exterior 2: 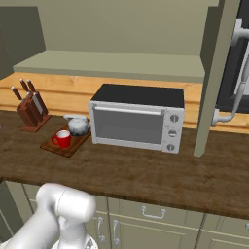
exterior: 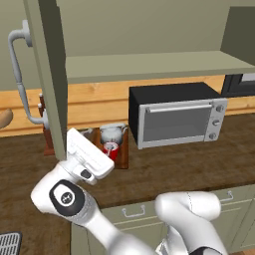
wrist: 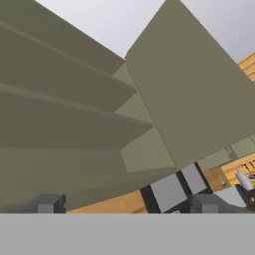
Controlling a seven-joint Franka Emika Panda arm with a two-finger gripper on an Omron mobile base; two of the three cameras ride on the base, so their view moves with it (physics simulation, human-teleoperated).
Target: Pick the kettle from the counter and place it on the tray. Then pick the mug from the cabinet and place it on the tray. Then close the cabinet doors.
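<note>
The round shiny kettle (exterior 2: 78, 125) and red mug (exterior 2: 62, 138) sit on the flat wooden tray (exterior 2: 68, 145) — beside a boxy silver oven (exterior 2: 136, 118). The claw (wrist: 127, 208) is spread wide, holding nothing.

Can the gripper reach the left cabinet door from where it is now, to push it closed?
Probably yes. The gripper is open and empty, right beside the left cabinet door, which stands wide open. Nothing lies between them; the kettle and mug already sit on the tray.
</note>
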